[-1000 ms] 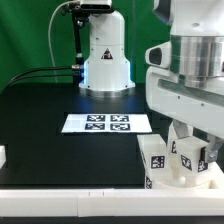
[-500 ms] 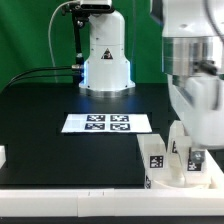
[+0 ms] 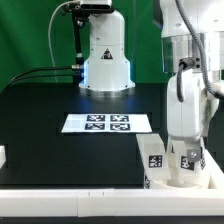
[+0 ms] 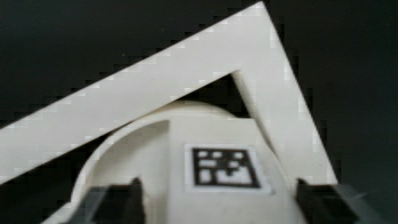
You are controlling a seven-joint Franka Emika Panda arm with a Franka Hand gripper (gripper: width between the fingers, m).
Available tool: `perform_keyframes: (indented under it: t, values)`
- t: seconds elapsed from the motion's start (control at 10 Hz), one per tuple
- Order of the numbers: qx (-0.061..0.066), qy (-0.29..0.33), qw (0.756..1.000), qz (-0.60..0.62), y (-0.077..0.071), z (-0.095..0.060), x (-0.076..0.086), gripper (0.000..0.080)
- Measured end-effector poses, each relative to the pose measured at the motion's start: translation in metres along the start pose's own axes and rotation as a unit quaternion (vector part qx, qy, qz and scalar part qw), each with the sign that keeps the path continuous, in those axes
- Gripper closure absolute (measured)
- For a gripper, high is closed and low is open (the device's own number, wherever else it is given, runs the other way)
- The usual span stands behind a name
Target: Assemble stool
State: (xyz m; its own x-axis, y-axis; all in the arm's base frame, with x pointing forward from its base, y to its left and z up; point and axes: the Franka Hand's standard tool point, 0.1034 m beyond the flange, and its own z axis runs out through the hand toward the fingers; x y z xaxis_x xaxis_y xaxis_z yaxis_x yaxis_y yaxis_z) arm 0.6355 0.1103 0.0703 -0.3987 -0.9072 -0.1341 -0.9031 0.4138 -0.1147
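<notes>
Wrist view: the spread pincer (image 4: 217,196) straddles an upright tagged stool leg (image 4: 199,160), its long axis vertical.

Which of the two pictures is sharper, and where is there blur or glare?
The exterior view is sharper, though the marker board is bright and washed out; the wrist view is soft, the tag on the stool blurred and the white rail overexposed.

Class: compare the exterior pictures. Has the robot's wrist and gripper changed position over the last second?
Yes. Against the fixed marker board, the gripper has turned in place and still hangs over the stool.
</notes>
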Motion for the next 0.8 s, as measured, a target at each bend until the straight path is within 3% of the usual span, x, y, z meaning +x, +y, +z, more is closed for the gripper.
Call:
perform_keyframes:
  t: [0.1, 0.2, 0.3, 0.5, 0.8]
  values:
    - [-0.001, 0.0, 1.0, -0.021, 0.001, 0.0, -0.001, 0.0252]
    - [-0.013, -0.003, 0.996, -0.083, 0.005, -0.005, -0.003, 0.0252]
    - [-0.027, -0.012, 0.987, -0.157, 0.01, -0.017, -0.009, 0.0171]
    - [-0.035, -0.028, 0.95, -0.308, 0.007, -0.031, -0.012, 0.0156]
    - [-0.033, -0.029, 0.913, -0.405, 0.005, -0.03, -0.008, 0.015]
